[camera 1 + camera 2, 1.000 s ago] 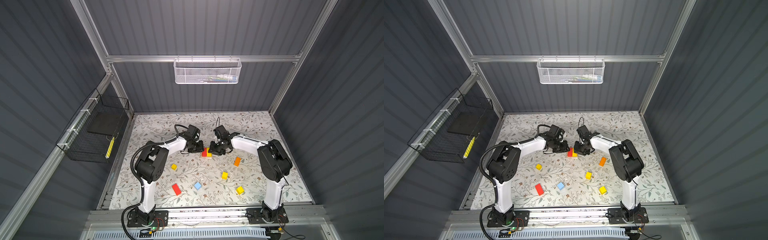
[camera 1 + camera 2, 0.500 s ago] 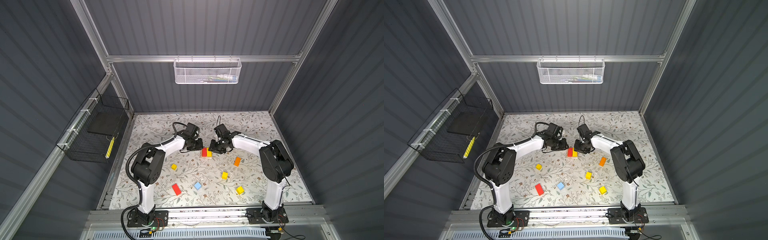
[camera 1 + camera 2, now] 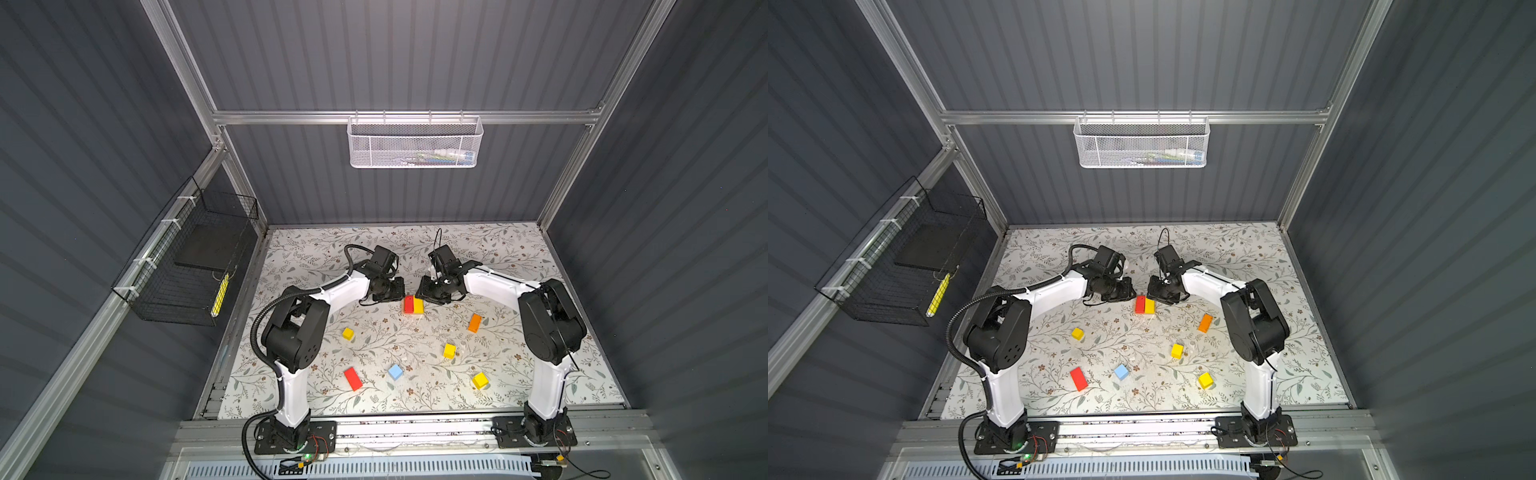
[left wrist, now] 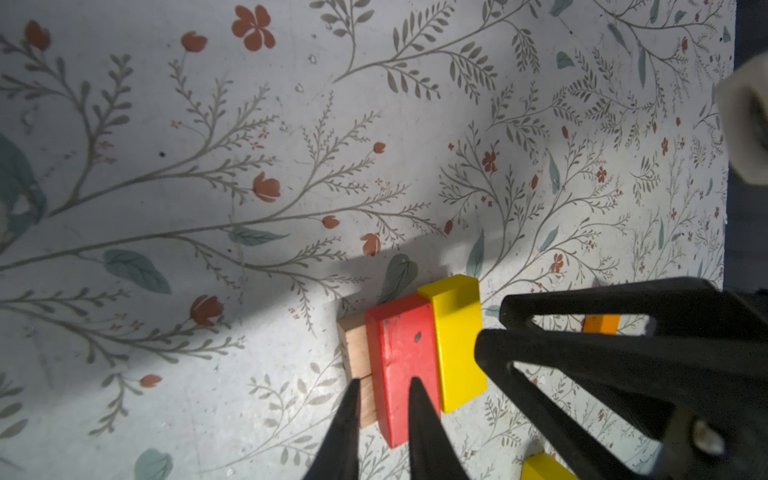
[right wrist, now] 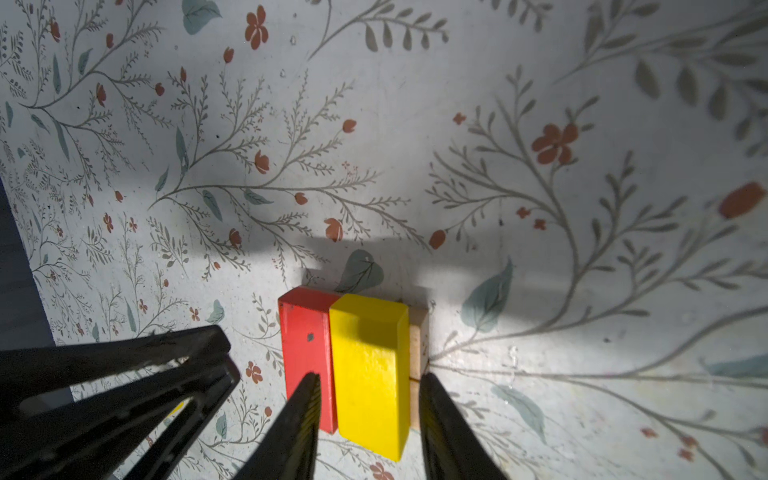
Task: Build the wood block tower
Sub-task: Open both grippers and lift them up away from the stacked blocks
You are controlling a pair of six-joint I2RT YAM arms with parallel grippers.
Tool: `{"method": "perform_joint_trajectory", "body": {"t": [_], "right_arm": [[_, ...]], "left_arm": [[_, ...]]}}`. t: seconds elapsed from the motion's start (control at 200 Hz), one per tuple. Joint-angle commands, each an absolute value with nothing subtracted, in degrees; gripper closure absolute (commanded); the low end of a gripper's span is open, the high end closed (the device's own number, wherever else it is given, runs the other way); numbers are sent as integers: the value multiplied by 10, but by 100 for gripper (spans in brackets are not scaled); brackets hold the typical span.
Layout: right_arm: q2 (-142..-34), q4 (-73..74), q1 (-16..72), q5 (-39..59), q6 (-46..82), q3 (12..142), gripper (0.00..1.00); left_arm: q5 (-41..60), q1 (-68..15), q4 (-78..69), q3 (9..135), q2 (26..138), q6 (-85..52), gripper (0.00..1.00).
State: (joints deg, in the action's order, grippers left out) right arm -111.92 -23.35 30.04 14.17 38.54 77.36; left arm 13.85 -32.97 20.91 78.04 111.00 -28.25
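Right gripper (image 5: 369, 376) spread wider, straddling yellow brick (image 5: 368, 328); left gripper (image 4: 384, 380) slightly open, empty; wire basket (image 3: 174, 300) holds slab (image 3: 211, 249).

No text, brand, number or sign was legible. The wood blocks (image 4: 403, 353) bore plain paint, and the contents of the white mesh basket (image 3: 382, 145) at 12 o'clock were too small to read.

Colours and patterns as found.
Mat (image 3: 311, 257): pale ground, grey-green sprigs, rust-red flowers. Stacked: red brick (image 5: 305, 353), yellow brick (image 5: 370, 365), bare tan wood (image 5: 417, 332). Loose: 3 yellow cubes (image 3: 348, 333), 1 light-blue cube (image 3: 395, 372), 1 further red brick (image 3: 353, 378), 1 orange brick (image 3: 474, 323).
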Motion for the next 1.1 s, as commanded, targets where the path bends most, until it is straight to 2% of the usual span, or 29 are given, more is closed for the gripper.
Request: {"method": "perform_joint_trajectory", "body": {"t": [0.0, 0.705, 1.096], "right_arm": [[-1133, -235, 298, 148, 387, 787, 58], [-1140, -229, 300, 164, 397, 782, 68], [-1140, -231, 299, 163, 398, 780, 69]], "left_arm": [[131, -333, 227, 776, 1087, -283, 78], [129, -333, 232, 780, 1091, -281, 78], [128, -333, 233, 783, 1094, -280, 78]]}}
